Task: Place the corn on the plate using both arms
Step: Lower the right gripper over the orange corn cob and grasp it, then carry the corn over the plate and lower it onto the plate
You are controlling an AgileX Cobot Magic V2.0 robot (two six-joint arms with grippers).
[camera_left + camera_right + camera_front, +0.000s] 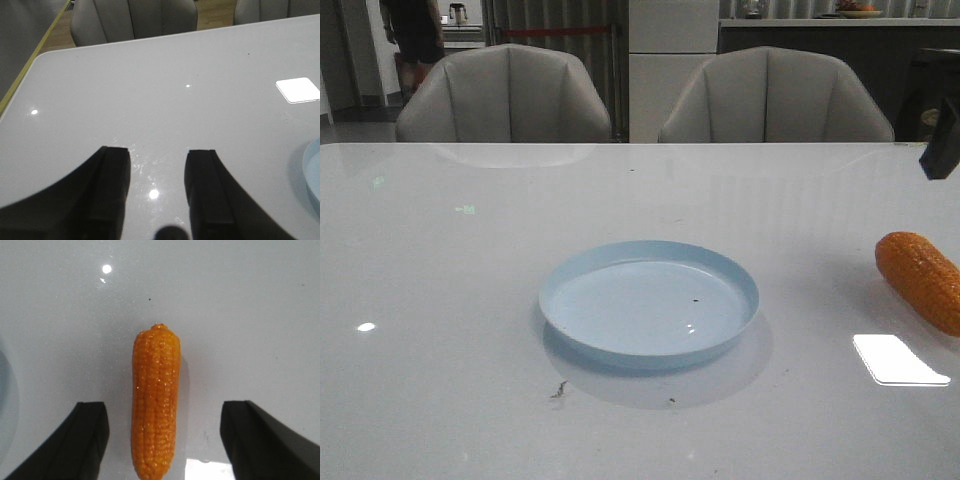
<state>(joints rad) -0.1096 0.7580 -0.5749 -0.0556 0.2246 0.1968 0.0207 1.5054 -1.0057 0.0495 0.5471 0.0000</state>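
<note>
**Corn on the table to the right, plate at the centre, both claws open and empty**

Front view: The pale blue plate [649,298] is seen near the middle of the white glossy table [450,300], lying flat, with a small dark speck on its inner surface. Nothing is held in it. The corn [922,279] is seen at the right edge of the picture, well apart from the plate, lying on the table and partly cut off by the frame. A bright rectangular light reflection [899,359] is seen on the table just in front of the corn. A dark part of the right arm [942,150] is seen at the right edge, above the corn; only a fingertip of the claw is shown here. 2 grey chairs [503,95] are seen behind the table.

Left wrist view: The left claw [158,162] is shown with its 2 dark fingers [112,172] held moderately apart over bare table. Nothing is gripped between them. A small arc of the plate's rim [311,180] is seen at the picture's edge, off to one side of the claw.

Right wrist view: The right claw [164,412] is shown wide open, its 2 fingers [87,435] standing clear on either side of the corn [154,412]. The corn is seen lying on the table lengthwise between the fingers, touched by neither. A sliver of the plate [6,405] is seen at the picture's edge.
</note>
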